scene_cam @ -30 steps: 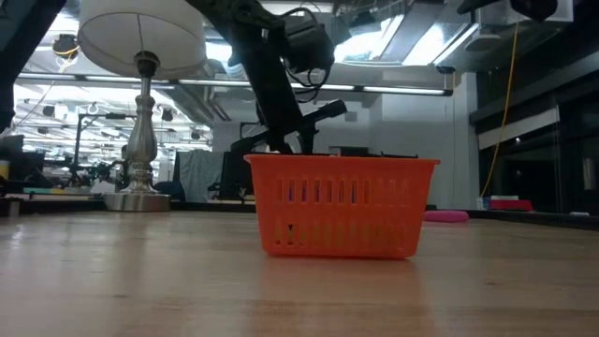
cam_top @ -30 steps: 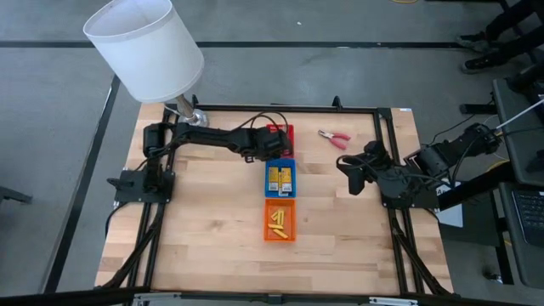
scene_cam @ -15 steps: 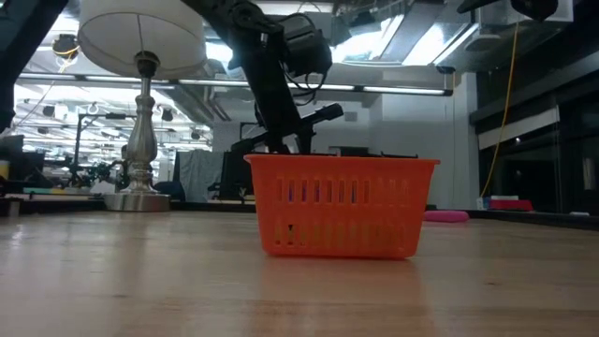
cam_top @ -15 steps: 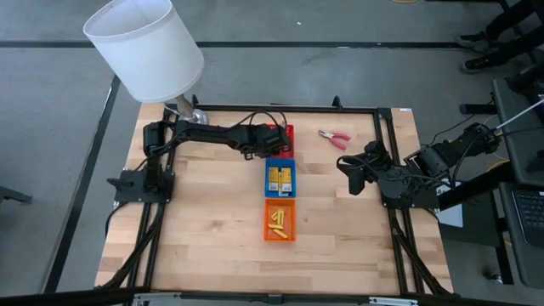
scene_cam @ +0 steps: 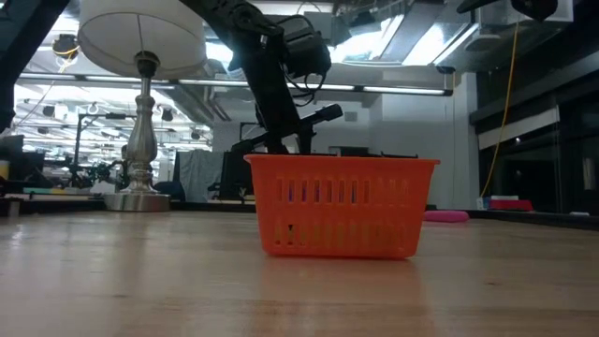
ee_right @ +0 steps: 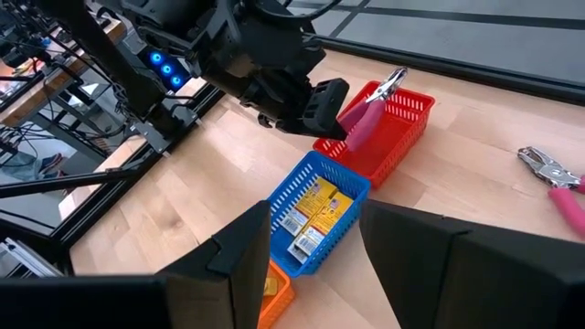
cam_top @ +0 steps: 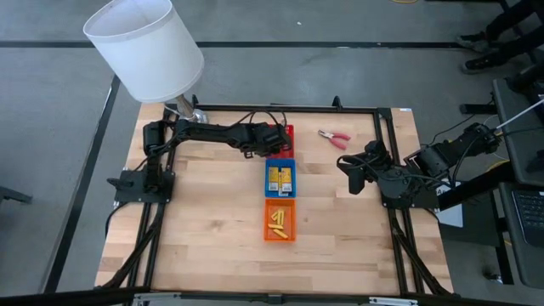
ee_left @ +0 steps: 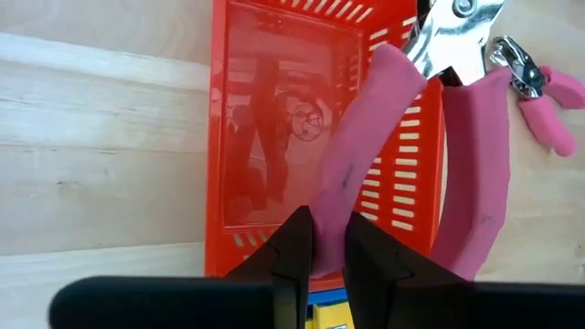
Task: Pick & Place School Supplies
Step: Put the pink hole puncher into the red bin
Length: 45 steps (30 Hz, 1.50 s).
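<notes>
Pink-handled pliers (ee_left: 366, 155) hang tilted over the red tray (ee_left: 274, 110); a second pair (cam_top: 335, 137) lies on the tabletop; yellow packets (cam_top: 281, 179), yellow sticks (cam_top: 278, 223) lie in trays.

Pliers (ee_left: 366, 146) over tray (ee_left: 283, 119), perhaps touching

This is a robotics lab in a large open industrial-style hall. The butcher-block worktop (cam_top: 212, 221) sits inside a black metal frame (cam_top: 387, 153) on a grey concrete floor (cam_top: 51, 127), with two dark robot arms bolted to it. Across the worktop, the low view shows long ceiling light strips (scene_cam: 393, 91), exposed overhead ducting, tall glazed walls (scene_cam: 538, 150) and more equipment benches. A white-shaded table lamp (cam_top: 146, 47) stands as a prop.
</notes>
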{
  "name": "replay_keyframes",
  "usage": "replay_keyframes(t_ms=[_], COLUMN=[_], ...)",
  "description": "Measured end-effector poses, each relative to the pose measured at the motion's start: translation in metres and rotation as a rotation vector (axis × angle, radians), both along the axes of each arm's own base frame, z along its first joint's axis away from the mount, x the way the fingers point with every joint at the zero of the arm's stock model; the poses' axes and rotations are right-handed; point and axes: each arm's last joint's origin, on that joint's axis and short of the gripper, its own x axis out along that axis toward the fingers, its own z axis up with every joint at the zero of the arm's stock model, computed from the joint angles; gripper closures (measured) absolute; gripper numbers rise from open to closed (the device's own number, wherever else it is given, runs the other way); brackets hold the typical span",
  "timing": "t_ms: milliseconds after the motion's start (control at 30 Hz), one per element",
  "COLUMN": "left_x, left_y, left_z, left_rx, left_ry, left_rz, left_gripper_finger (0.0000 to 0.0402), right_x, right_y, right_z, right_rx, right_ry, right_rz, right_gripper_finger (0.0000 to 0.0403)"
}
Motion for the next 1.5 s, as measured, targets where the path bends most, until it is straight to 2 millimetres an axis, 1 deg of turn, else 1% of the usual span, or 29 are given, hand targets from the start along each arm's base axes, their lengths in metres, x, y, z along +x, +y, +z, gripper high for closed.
replay_keyframes(t_ms=[267, 467, 900, 1333, 1500], left_x=[0.004, 0.004, 0.005, 0.005, -0.001], left_y=[0.001, 0.001, -0.003, -0.006, -0.006], left_z=[0.002, 0.002, 0.002, 0.002, 0.012], left_rx=[0.012, 0.013, 0.023, 0.026, 0.063], left_ry=[-0.045, -0.044, -0.03, -0.021, 0.0], left_rz=[-0.001, -0.003, -0.069, -0.08, -0.082], left_gripper_finger=[0.0353, 0.0353, 0.0345, 0.0345, 0.0345], right_x=[0.0, 0.0, 0.0, 0.0, 0.0], right_y=[0.0, 0.0, 0.0, 0.0, 0.0], right_z=[0.0, 0.0, 0.0, 0.0, 0.0], right_rx=[-0.002, -0.002, -0.002, 0.0, 0.002], right_ry=[-0.001, -0.002, -0.001, -0.002, -0.003], right_rz=[-0.002, -0.003, -0.002, -0.003, -0.005], right_gripper_finger=[0.023, 0.023, 0.023, 0.023, 0.023])
